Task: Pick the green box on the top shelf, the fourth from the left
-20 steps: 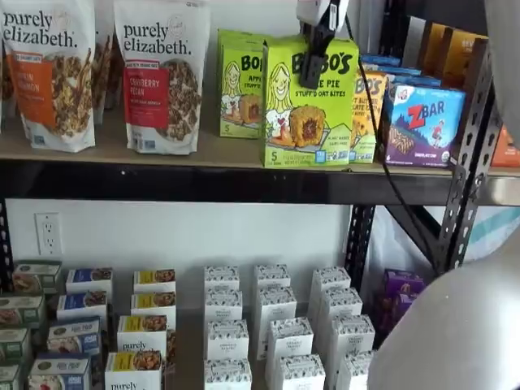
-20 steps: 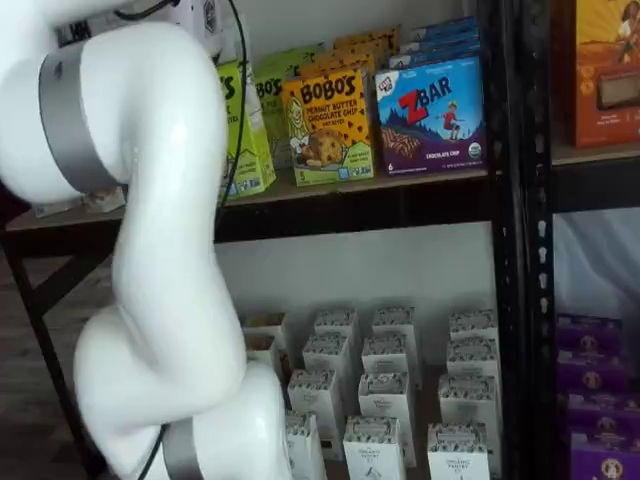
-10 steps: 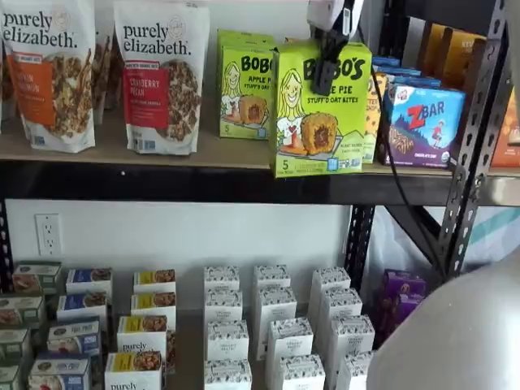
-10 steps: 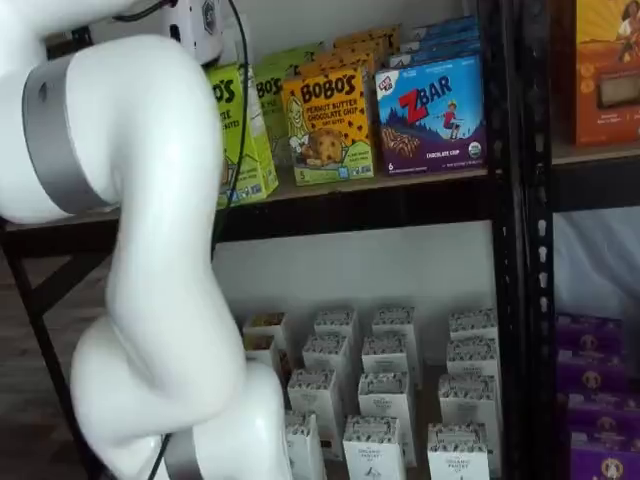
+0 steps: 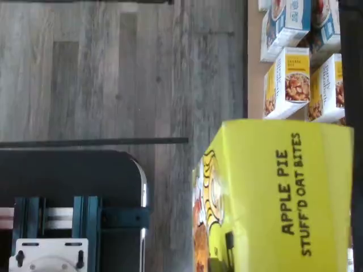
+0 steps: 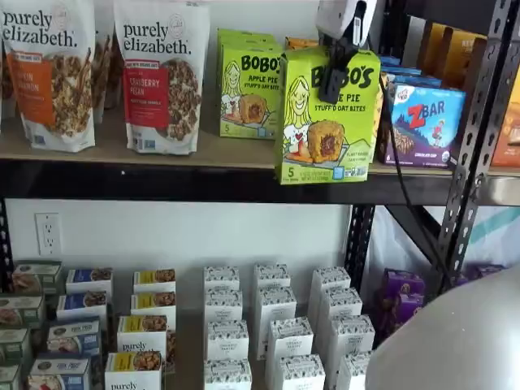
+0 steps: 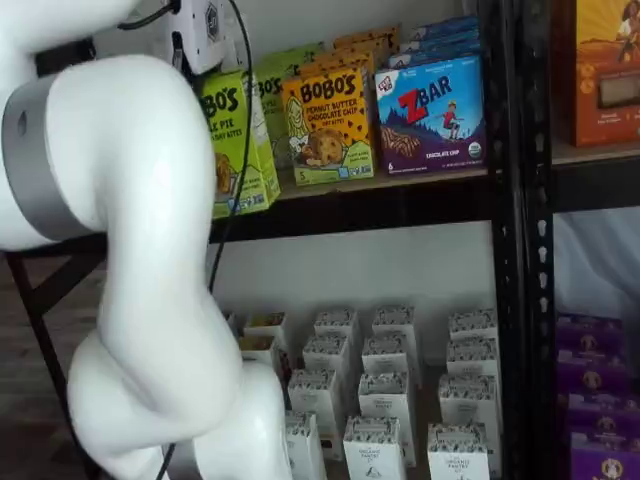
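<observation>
Gripper (image 6: 339, 61) with white body and black fingers, clamped tight on the lime-green upright Bobo's Apple Pie carton (image 6: 329, 118).

Carton hangs tilted in front of the light tan top shelf board (image 6: 203, 154), overlapping its black front beam, forward of a matching green carton (image 6: 248, 85) and the blue ZBar box (image 6: 422, 123).

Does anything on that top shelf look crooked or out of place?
Yes: one green box hangs out past the front beam of the top shelf, slightly tilted, its base off the board. The gripper is shut on its top. The other cartons and the bags stand upright on the shelf.
</observation>
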`<state>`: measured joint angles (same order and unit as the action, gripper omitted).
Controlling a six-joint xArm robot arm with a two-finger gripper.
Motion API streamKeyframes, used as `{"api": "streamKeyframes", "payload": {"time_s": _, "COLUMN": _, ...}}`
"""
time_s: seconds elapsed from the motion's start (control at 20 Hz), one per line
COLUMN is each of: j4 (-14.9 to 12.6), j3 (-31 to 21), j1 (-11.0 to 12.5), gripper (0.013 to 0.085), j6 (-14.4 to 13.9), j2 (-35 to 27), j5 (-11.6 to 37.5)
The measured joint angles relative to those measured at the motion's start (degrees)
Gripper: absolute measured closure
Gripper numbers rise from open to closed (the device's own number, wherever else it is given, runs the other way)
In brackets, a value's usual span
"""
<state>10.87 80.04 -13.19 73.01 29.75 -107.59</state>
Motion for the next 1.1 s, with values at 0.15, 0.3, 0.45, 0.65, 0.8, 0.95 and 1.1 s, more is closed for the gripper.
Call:
{"api": "streamKeyframes", "payload": {"time_s": 0.15, "j4": 0.5, "j3": -1.3, "j1": 0.4, "gripper": 0.0690, "j6": 0.3, "j2": 1.5, "j5": 0.9}}
{"api": "streamKeyframes", "payload": {"time_s": 0.3, "j4": 0.8, "j3": -1.8, "j1": 0.7, "gripper": 0.0690, "j6": 0.4, "j2": 2.4, "j5": 0.9}}
{"api": "streamKeyframes", "payload": {"time_s": 0.45, "j4": 1.0, "j3": -1.9, "j1": 0.8, "gripper": 0.0690, "j6": 0.3, "j2": 3.0, "j5": 0.4}}
{"api": "streamKeyframes", "payload": {"time_s": 0.65, "j4": 1.7, "j3": -2.0, "j1": 1.5, "gripper": 0.0690, "j6": 0.7, "j2": 3.5, "j5": -0.5}}
{"api": "streamKeyframes", "payload": {"time_s": 0.8, "j4": 1.8, "j3": -2.0, "j1": 1.9, "gripper": 0.0690, "j6": 1.0, "j2": 3.8, "j5": -1.1}}
{"api": "streamKeyframes", "payload": {"time_s": 0.95, "j4": 2.0, "j3": -2.1, "j1": 2.2, "gripper": 0.0690, "j6": 1.2, "j2": 4.1, "j5": -1.6}}
{"api": "streamKeyframes", "payload": {"time_s": 1.1, "j4": 2.3, "j3": -2.3, "j1": 2.7, "gripper": 0.0690, "j6": 1.5, "j2": 4.7, "j5": -1.8}}
